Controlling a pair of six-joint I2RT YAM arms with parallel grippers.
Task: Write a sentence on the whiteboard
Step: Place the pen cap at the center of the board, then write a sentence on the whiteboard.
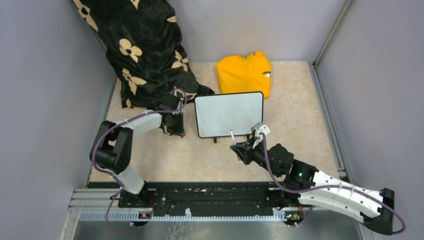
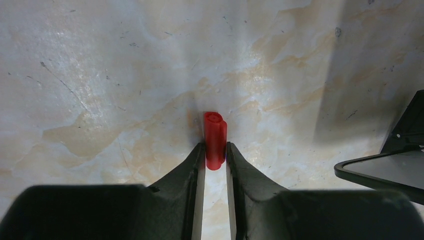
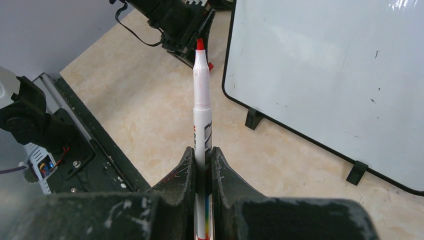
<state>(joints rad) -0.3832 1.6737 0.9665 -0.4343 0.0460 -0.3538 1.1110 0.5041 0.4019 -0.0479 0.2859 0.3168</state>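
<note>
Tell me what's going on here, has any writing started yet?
The right gripper is shut on a slim white marker pen, uncapped, red tip bare, close to the small black-rimmed whiteboard. The left gripper is low over the beige table with the small red plastic cap between its fingertips; whether it clamps the cap is unclear. The board shows no red writing, so the sentence is not yet begun.

lilac-grey walls, beige marbled tabletop (faintly scuffed), aluminium side rail
</note>
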